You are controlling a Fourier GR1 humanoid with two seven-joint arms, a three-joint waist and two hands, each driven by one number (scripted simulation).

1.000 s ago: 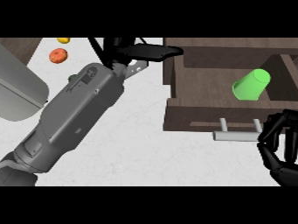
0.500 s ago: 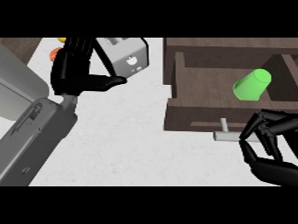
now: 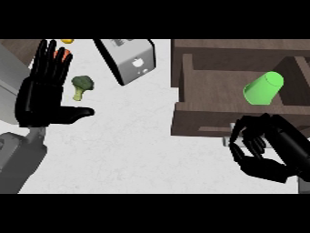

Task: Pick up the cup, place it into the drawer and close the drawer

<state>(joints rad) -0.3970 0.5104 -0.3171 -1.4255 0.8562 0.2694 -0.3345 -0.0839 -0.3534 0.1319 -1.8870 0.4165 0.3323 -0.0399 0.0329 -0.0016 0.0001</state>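
The right hand [image 3: 268, 148], black with curled fingers, sits at the front of the open wooden drawer [image 3: 204, 119], covering the spot where the handle would be; whether it grips anything there cannot be told. Inside the drawer stands the bright green cup [image 3: 264, 88], upside down. At the left, the left hand [image 3: 44, 93] is held flat and open, fingers straight and thumb out, above the white counter [image 3: 137, 150]. Just beside it lies a piece of broccoli [image 3: 81, 85], and a silver toaster [image 3: 127, 58] stands nearby.
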